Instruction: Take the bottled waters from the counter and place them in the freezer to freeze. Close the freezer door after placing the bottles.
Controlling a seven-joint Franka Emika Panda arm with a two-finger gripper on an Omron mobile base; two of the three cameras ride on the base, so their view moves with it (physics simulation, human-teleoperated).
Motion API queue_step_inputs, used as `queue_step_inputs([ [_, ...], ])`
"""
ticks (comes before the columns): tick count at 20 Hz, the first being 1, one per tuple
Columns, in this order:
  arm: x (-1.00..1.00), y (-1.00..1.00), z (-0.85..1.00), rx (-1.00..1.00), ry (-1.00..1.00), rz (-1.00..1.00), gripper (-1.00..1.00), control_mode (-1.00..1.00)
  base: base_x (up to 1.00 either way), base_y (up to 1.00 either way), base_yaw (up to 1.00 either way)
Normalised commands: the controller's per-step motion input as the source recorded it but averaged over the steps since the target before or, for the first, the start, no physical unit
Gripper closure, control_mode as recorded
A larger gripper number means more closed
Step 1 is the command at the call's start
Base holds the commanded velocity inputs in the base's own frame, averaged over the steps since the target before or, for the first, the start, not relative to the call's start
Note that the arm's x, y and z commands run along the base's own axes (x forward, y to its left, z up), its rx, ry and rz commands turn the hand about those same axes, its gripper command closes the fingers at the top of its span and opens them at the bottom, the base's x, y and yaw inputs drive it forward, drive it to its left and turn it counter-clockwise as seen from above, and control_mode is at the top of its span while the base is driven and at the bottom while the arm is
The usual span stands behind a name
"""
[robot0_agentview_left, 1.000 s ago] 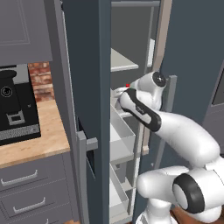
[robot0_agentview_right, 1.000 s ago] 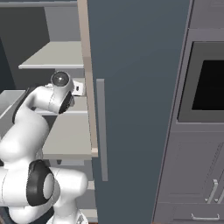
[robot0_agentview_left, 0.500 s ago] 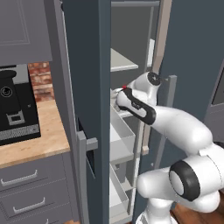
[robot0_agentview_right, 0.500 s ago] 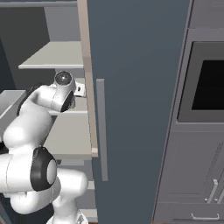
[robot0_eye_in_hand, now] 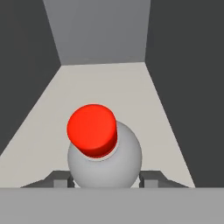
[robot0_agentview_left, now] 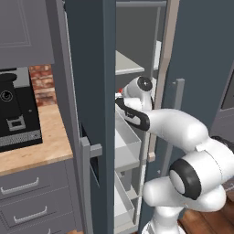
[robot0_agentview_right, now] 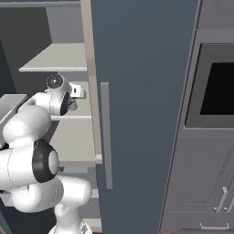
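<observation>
Arm stretched forward, elbow bent, claw (robot0_eye_in_hand: 105, 180) clamped, fingers (robot0_eye_in_hand: 59, 179) well apart

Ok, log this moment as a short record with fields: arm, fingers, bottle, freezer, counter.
arm: reaches into the open freezer, at the level of its pale shelves
fingers: one on each side of the red-capped bottle, gripper closed on it
bottle: clear-grey body, red cap, seen from above over a pale shelf; contact with the shelf cannot be told
freezer door: open, with a vertical bar handle
counter: light wood top left of the freezer, black coffee machine on it
</observation>
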Motion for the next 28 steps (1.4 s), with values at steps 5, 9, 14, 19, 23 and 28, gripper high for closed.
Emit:
queue_step_inputs([
  [5, 0.22, 0.03, -0.2, 0.0, 0.05, 0.0, 1.0, -1.0, 0.0, 0.0, 0.0],
  [9, 0.2, 0.0, -0.53, 0.0, 0.12, 0.0, 1.0, -1.0, 0.0, 0.0, 0.0],
  [14, 0.21, 0.0, -0.42, 0.0, 0.06, 0.0, -1.0, -1.0, 0.0, 0.0, 0.0],
  [19, 0.26, 0.0, 0.0, 0.0, 0.0, 0.0, -1.0, -1.0, 0.0, 0.0, 0.0],
  [23, 0.15, 0.0, -0.04, 0.0, 0.0, 0.0, -1.0, -1.0, 0.0, 0.0, 0.0],
  [28, -0.1, 0.03, 0.0, 0.0, 0.01, 0.0, -1.0, -1.0, 0.0, 0.0, 0.0],
])
